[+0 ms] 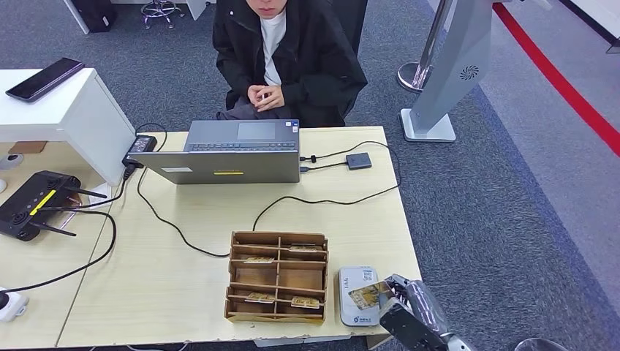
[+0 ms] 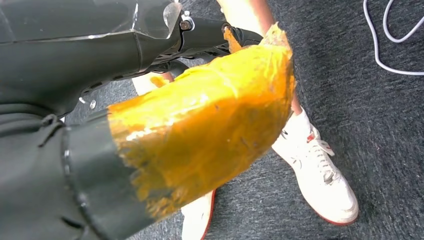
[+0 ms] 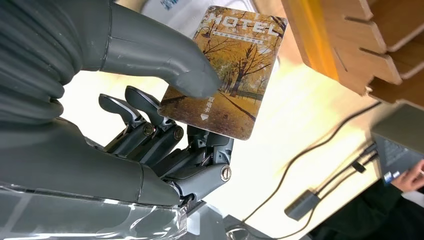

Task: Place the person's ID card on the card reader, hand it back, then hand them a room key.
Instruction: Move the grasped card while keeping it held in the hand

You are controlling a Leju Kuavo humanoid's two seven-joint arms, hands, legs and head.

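The robot's right hand (image 1: pixel 398 300) pinches a hotel room key card (image 1: pixel 365 295) — an autumn avenue of trees printed under the word "HOTEL" — between its thick grey thumb (image 3: pixel 165 60) and darker fingers (image 3: pixel 150 120), holding it just above the white card reader (image 1: pixel 357 295) at the near right edge of the pale wooden table (image 1: pixel 183 285). In the right wrist view the thumb presses on the card's printed face while the fingers back it from behind. Just beside the reader on its left stands a brown cardboard organizer (image 1: pixel 277 277) with open compartments, several of them holding similar cards standing on edge. Across the table a person in a black jacket (image 1: pixel 289 51) sits with hands clasped, behind an open grey laptop (image 1: pixel 230 153). A black cable (image 1: pixel 322 201) runs from the laptop's side across the tabletop, and a small dark square device (image 1: pixel 358 161) lies near the far right corner. On the far left sit a black router with antennas (image 1: pixel 33 205) and a white stand bearing a dark phone (image 1: pixel 44 78). The left wrist view looks down at grey carpet — a part wrapped in yellow tape (image 2: pixel 200 130) and a person's white sneaker (image 2: pixel 320 180) show there; whether the left hand is spread or closed cannot be told.
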